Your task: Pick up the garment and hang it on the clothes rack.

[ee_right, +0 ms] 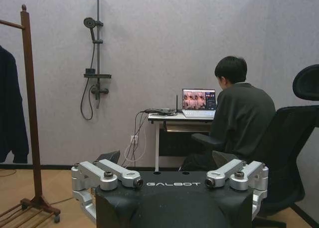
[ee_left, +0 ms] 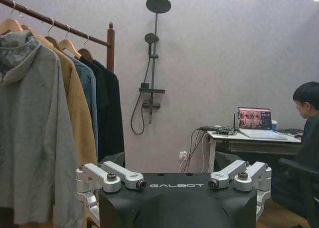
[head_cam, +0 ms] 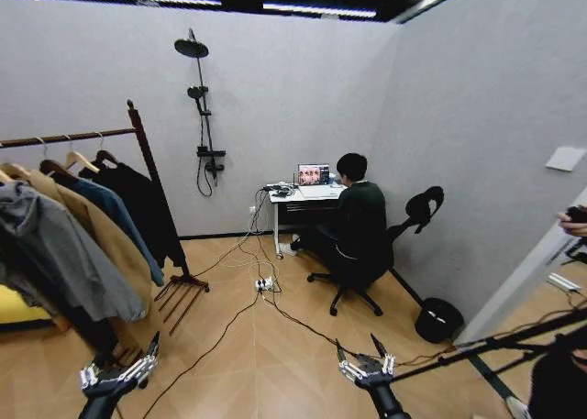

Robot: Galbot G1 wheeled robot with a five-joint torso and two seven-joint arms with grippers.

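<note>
Black coat (head_cam: 147, 208) already hangs on the clothes rack (head_cam: 147, 153); both end effectors, left (head_cam: 117, 371) and right (head_cam: 365, 369), hover low, spread wide, holding nothing.

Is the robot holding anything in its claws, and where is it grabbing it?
Nothing. The left claw and right claw are open and empty.

Shower fixture (head_cam: 200, 107) mounted on the back wall, open laptop (head_cam: 313, 174) glowing on the white bench (head_cam: 303, 194), cables (head_cam: 266, 295) snaking over the wooden floor, grey hoodie (ee_left: 30, 123) hanging beside a tan coat (ee_left: 79, 113)
</note>
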